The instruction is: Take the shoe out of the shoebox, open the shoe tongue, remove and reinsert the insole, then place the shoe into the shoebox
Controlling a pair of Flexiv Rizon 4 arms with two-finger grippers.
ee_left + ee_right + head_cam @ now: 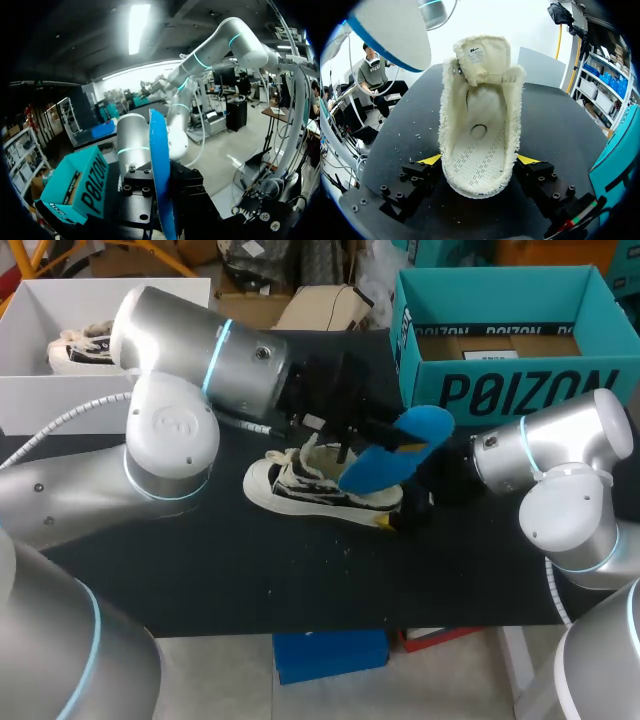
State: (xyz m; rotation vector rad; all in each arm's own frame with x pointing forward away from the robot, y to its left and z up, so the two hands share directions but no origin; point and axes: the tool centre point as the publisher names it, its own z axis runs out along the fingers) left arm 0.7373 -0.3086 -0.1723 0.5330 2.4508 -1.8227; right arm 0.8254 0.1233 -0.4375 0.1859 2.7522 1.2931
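Observation:
A cream and black shoe [315, 485] lies on the black table [200, 560], toe to the left, tongue pulled open. My right gripper [400, 515] holds its heel. In the right wrist view the shoe [479, 145] sits between the yellow fingertips [429, 160], which touch it on both sides, and its inside is bare. My left gripper [365, 440] hangs well above the shoe, shut on the blue insole [395, 455]. The left wrist view shows this insole [160, 165] edge-on between the black jaws. The insole's pale underside [390, 30] hangs above the shoe, beside its toe.
The open teal shoebox [510, 390] stands at the back right, close behind my right arm. A white box [60, 390] at the back left holds another pale shoe [85, 345]. Bare table lies in front of the shoe.

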